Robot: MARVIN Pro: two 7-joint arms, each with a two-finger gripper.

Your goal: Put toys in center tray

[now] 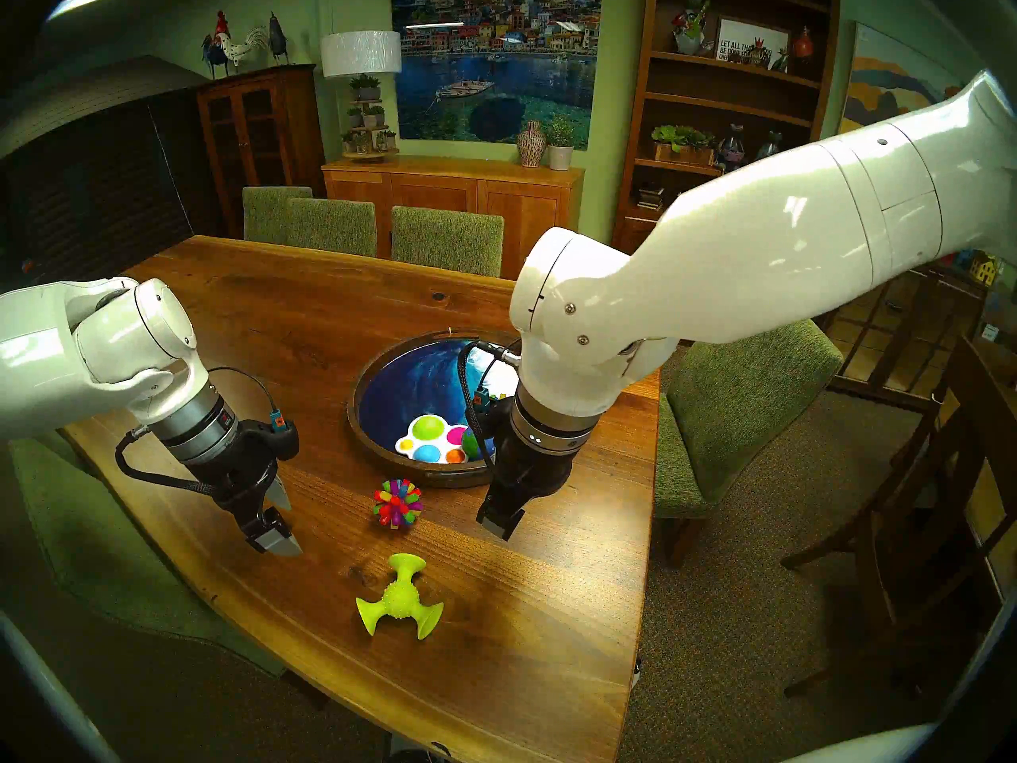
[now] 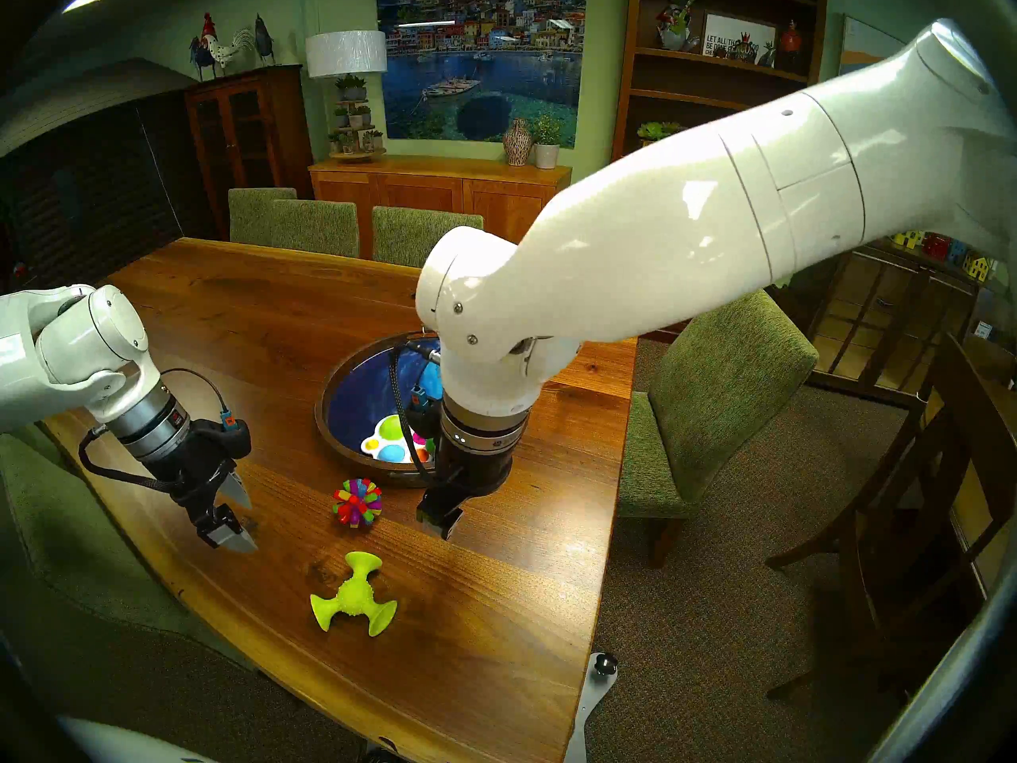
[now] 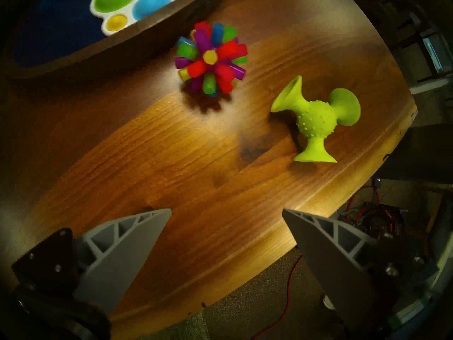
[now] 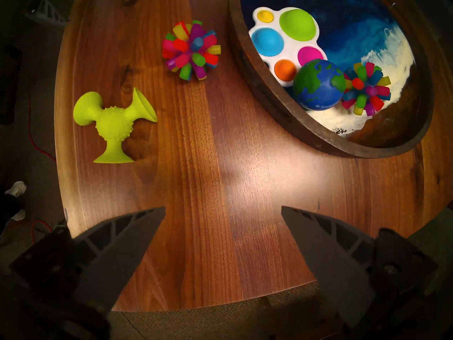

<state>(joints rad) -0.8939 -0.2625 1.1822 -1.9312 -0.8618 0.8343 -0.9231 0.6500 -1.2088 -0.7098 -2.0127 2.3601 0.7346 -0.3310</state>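
The round wooden center tray [image 4: 269, 94] with its blue wave inside holds the globe ball [image 4: 316, 86], one spiky ball [image 4: 365, 94] and a white bubble toy [image 4: 282, 37]. A second multicoloured spiky ball [image 1: 397, 503] lies on the table just in front of the tray [image 1: 355, 398]. Nearer the front edge lies the lime-green suction-cup toy [image 1: 400, 599]. My left gripper [image 1: 285, 519] hovers open and empty to the left of both loose toys. My right gripper [image 1: 503, 522] hangs open and empty by the tray's front rim, to the right of the loose spiky ball.
The wooden table [image 1: 264, 316] curves to a front edge close in front of the suction-cup toy. Green chairs [image 1: 732, 415] stand at the right side and along the far side. Cables lie on the carpet below the edge.
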